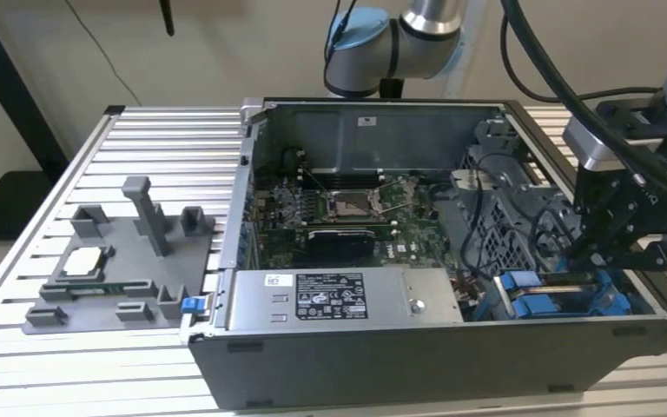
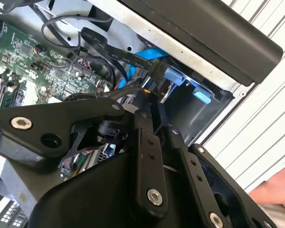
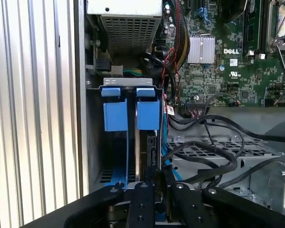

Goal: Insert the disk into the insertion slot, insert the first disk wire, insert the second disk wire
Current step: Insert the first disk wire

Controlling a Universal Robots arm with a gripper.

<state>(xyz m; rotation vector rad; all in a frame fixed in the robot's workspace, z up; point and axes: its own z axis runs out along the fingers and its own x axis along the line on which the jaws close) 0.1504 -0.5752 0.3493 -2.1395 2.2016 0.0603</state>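
The disk [image 3: 143, 147] stands on edge inside the insertion slot [image 3: 92, 142], a grey metal bay at the case's front corner on the exterior view's right. The blue carrier tabs [image 3: 147, 114] stick out at the bay's end. My gripper [image 1: 597, 259] reaches down into this bay. In both wrist views its fingers [image 3: 142, 199] lie close together, shut on a black wire connector [image 2: 154, 73] at the disk's edge. A flat black wire [image 2: 109, 47] runs from that connector towards the motherboard. A blue wire [image 2: 147, 54] lies beside it. The contact between connector and disk is hidden.
Power-supply box [image 1: 333, 297] sits beside the bay. Loose black cables [image 3: 213, 156] cross a perforated bracket near the fingers. Motherboard [image 1: 346, 213] fills the case floor. A grey fixture [image 1: 125, 269] stands on the slatted table. A person's hand [image 2: 275, 190] rests outside the case.
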